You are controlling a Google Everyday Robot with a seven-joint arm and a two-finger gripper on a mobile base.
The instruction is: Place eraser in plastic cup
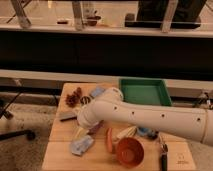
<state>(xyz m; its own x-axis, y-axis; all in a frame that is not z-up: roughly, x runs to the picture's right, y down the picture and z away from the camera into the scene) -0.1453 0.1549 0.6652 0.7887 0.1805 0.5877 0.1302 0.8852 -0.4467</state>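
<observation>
Barely begun, with gripper (88, 124) high by the likely eraser (67, 116) on the surface (57, 151), grip impossible to tell, nothing yet in the orange plastic cup (130, 151).

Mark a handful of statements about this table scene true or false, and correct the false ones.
1. The green rectangular tray sits at the far right of the wooden table. True.
2. The orange-brown round cup lies inside the tray. False: it stands on the table near the front edge, apart from the tray.
3. The gripper is at the left end of the white arm, over the table's left half, beside a dark grey block. True.
4. The arm reaches in from the left side of the picture. False: it comes in from the right.
</observation>
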